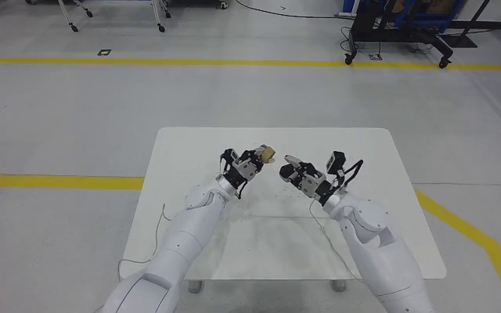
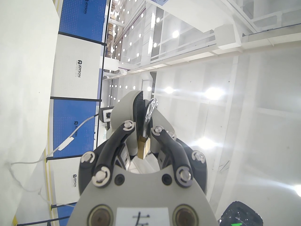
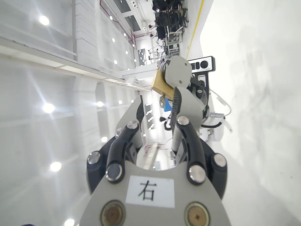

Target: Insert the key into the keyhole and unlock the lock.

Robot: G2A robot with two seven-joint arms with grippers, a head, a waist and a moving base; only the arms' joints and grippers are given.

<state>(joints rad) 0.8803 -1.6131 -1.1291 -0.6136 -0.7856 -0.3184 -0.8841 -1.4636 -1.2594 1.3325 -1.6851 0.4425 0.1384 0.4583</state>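
top view: both arms are up over the white table, wrists angled in toward each other. the left gripper is clamped on the brass lock, held clear above the tabletop near the middle. the right gripper sits just beside it, tips pointing at the lock, with a small gap between the two.

left wrist view: here's the close look. the lock is pinched between the two fingers, brass body out past the tips, and the silver shackle between the pads. the jaws are narrow, squeezed right onto it.

right wrist view: the lock shows from the other side, brass body sticking out of the left gripper's grey finger, tilted, just past the right gripper's tips. a small silver piece juts from the end of the brass body; whether that's the key, cannot tell. the right gripper's fingers stand apart with a clear gap. the serrated pad of one finger is just beside the brass body, and nothing shows between the fingers.
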